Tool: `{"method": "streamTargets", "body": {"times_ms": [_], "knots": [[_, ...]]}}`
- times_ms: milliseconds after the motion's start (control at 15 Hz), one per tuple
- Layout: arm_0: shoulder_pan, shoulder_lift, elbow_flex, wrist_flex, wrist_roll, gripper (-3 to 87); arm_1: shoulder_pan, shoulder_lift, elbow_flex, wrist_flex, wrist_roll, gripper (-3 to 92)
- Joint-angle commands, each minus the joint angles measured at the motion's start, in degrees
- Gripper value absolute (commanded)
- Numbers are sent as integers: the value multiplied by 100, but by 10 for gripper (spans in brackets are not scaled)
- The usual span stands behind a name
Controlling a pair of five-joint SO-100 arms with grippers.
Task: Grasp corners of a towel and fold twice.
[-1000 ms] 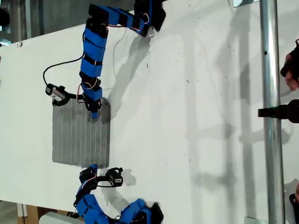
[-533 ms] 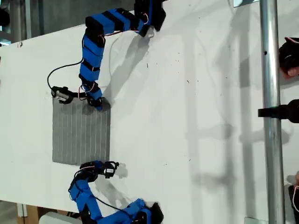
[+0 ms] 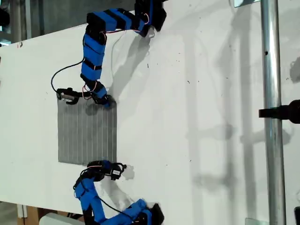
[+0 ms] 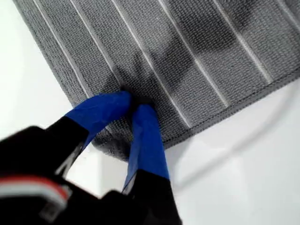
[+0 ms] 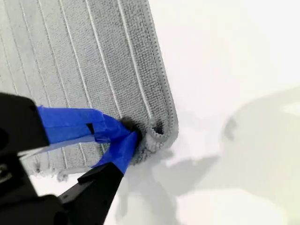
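Note:
The gray striped towel (image 3: 86, 133) lies flat on the white table toward the exterior view's left. My first gripper (image 3: 107, 101), on the arm reaching in from the exterior view's top, is shut on the towel's upper right corner. Up close, its blue fingertips (image 4: 132, 101) pinch the cloth (image 4: 197, 42) just inside the corner tip (image 4: 112, 150). My second gripper (image 3: 104, 165), on the arm from the exterior view's bottom, is shut on the lower right corner. There the cloth (image 5: 84, 56) bunches into a small fold (image 5: 161, 133) at its jaws (image 5: 131, 131).
A metal pole (image 3: 272, 112) with a black clamp (image 3: 283, 112) crosses the exterior view's right side. A black cable (image 3: 58, 77) loops beside the first arm. The white table (image 3: 187, 117) stretches from the towel toward the pole; its edges run along the exterior view's upper left and lower left.
Both grippers moved onto the towel's right-hand corners, staying shut. The towel has slid slightly toward the exterior view's right. A hand at the right edge is gone.

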Motion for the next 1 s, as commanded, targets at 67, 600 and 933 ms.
{"method": "streamTargets", "body": {"times_ms": [67, 600, 933], "knots": [[615, 1591, 1714, -545, -492, -28, -475, 1811, 1485, -211, 88, 20], [2610, 4034, 3498, -721, -1916, -28, -1046, 5098, 4447, -88, 299, 16], [2962, 5730, 2294, 967, -1556, -27, -1468, 5625, 2971, 976, 281, 25]]}}
